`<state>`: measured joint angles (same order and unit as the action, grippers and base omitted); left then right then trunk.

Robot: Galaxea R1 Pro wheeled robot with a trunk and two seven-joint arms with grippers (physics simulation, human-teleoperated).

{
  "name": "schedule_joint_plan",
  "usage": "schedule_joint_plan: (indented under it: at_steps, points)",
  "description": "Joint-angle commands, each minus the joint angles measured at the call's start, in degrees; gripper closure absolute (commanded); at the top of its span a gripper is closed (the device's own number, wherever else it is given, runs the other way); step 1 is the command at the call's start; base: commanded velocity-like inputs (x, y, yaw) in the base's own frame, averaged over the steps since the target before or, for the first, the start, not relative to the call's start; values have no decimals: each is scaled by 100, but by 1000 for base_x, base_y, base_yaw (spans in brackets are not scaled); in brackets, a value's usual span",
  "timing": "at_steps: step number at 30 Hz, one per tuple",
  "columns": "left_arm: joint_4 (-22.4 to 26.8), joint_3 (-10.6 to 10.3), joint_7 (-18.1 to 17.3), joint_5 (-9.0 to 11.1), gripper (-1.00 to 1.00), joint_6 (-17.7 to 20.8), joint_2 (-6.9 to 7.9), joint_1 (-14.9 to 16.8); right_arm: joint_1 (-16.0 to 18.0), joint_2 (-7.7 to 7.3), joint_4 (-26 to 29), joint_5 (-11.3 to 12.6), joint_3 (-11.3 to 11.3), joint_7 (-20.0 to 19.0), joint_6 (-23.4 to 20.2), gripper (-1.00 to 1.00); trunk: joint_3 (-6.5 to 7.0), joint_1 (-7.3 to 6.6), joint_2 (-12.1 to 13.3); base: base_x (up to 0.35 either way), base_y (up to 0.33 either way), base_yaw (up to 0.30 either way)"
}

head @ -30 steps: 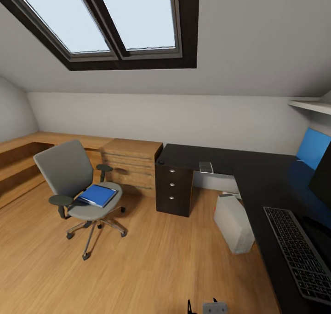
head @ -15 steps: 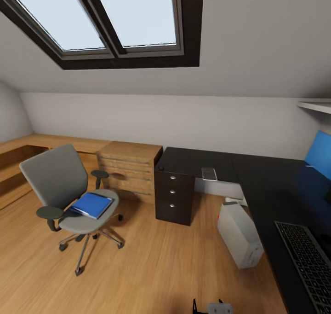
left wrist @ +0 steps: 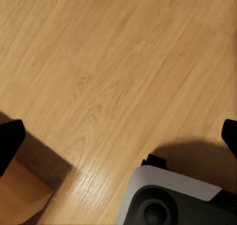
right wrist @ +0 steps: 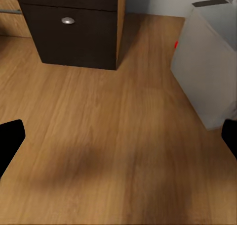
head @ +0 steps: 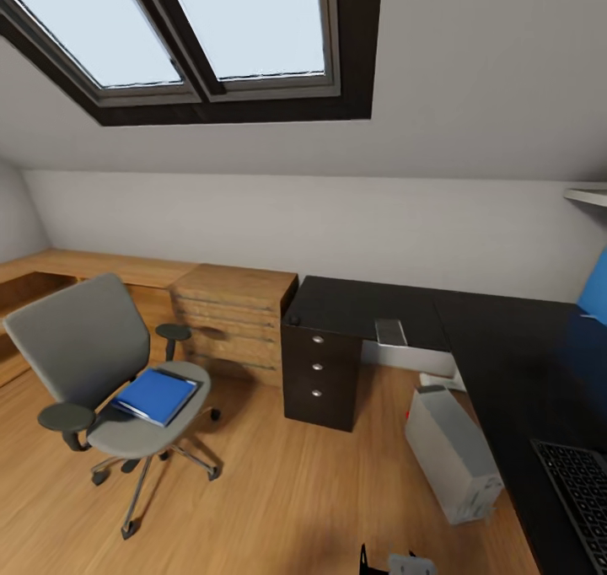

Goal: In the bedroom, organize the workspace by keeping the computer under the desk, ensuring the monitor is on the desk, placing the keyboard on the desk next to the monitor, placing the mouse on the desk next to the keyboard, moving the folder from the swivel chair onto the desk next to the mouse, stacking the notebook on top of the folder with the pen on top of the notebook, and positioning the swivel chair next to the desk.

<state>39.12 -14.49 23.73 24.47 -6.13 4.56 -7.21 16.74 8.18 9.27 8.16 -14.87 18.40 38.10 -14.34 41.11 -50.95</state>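
- Flat blue folder [head: 155, 394] lies on the grey padded swivel chair [head: 93, 364], left.
- Boxy white computer [head: 453, 454] stands on plank floor beside the glossy black desk [head: 506, 347].
- Both grippers spread wide, holding nothing.

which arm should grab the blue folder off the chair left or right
Probably left: the folder lies on the swivel chair at the head view's left, the left arm's side. Both are still far off, so the robot must drive closer.

Wood floor [head: 278, 491] carrying swivel chair [head: 93, 373] and grey computer [head: 455, 453] beside black desk [head: 506, 347], folder [head: 156, 394] on chair seat, keyboard [head: 586, 491] on desk at right edge
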Motion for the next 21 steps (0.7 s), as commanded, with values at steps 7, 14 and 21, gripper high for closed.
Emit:
schedule_joint_plan:
  at_steps: [7, 14, 21]
  points:
    - [8, -53, 44, 55, -100, -30, 10, 2, 5, 0, 9, 60, -54, 19, 25, -100, -6, 4, -4, 321, 0, 0]
    - [581, -48, 47, 55, -100, -2, 14, 8, 154, -8, 507, 59, -40, 51, -134, -100, -6, 4, -4, 324, 0, 0]
    - [2263, -53, 61, 51, -100, 503, 17, 9, 729, -9, 1663, 57, -34, 77, -1730, -100, -6, 4, -4, 329, 0, 0]
